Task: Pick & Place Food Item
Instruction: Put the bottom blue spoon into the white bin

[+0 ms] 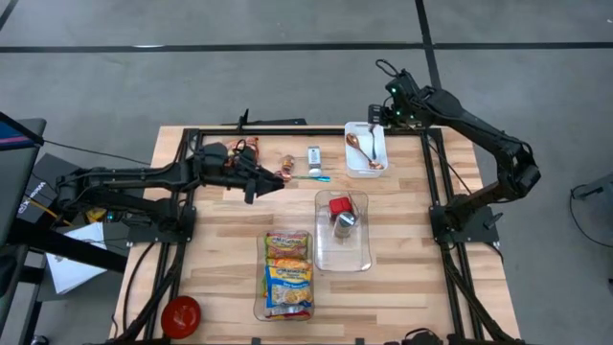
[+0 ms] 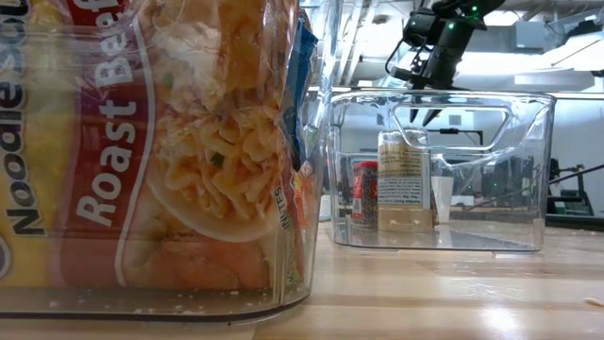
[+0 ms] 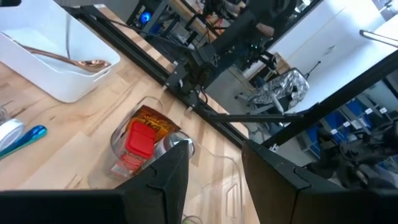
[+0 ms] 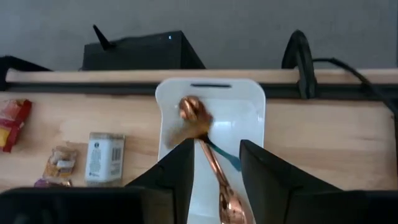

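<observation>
Small food items lie on the far middle of the table: a white packet [image 1: 314, 155], a small snack [image 1: 287, 165] and a blue-handled piece [image 1: 312, 177]. My left gripper [image 1: 266, 182] is open and empty, level above the table just left of them, pointing toward the table's right edge; between its fingers [image 3: 214, 168] I see a clear bin [image 3: 205, 168]. My right gripper [image 1: 388, 117] is open and empty above the far end of a white tray [image 4: 211, 93] that holds copper spoons [image 4: 208, 149]. The white packet also shows in the right wrist view [image 4: 104, 158].
The clear bin [image 1: 342, 251] at the table's middle holds a red-lidded jar [image 1: 339, 205] and a can [image 1: 345, 222]. A second clear bin [image 1: 287, 309] near the front holds noodle packs [image 1: 288, 273]. A red bowl [image 1: 180, 314] sits at the front left. A black frame [image 1: 287, 128] borders the table.
</observation>
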`<state>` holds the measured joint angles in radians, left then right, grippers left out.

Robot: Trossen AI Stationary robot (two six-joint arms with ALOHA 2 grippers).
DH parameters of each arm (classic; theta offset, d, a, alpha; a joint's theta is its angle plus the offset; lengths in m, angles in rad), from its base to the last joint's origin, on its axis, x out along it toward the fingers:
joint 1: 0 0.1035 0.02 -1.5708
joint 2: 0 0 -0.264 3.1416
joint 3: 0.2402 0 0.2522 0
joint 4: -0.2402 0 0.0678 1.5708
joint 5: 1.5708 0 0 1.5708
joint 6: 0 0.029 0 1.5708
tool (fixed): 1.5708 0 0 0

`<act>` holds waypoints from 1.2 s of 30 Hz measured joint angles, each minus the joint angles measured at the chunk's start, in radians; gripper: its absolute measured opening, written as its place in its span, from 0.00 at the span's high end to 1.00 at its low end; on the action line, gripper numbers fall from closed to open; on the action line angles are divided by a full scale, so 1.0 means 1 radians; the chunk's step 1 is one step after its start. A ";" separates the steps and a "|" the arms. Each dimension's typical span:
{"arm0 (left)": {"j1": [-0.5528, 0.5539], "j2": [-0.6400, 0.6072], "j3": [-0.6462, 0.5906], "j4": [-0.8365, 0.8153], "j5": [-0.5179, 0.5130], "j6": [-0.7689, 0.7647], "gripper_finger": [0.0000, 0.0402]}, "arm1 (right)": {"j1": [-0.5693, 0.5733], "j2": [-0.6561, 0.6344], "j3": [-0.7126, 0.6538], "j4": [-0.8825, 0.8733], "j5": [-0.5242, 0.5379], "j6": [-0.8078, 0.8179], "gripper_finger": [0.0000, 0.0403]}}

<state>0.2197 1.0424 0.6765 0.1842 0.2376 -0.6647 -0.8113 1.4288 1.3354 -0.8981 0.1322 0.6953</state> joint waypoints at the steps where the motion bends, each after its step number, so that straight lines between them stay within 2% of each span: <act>1: -0.007 0.000 0.000 0.001 -0.009 -0.002 0.64 | -0.004 0.000 0.000 0.009 0.000 -0.007 0.70; 22: -0.062 0.000 0.000 0.019 -0.095 -0.032 0.64 | 0.020 0.022 0.000 0.067 -0.030 -0.072 0.70; 29: -0.062 0.017 0.001 0.073 -0.274 -0.051 0.64 | 0.042 -0.029 0.000 0.080 -0.098 -0.141 0.70; 36: -0.045 0.142 0.043 0.148 -0.341 -0.052 0.63 | 0.034 -0.155 0.000 0.052 -0.082 -0.207 0.70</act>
<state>0.1750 1.1843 0.7194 0.3319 -0.1036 -0.7163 -0.7771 1.2736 1.3350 -0.8463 0.0502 0.4884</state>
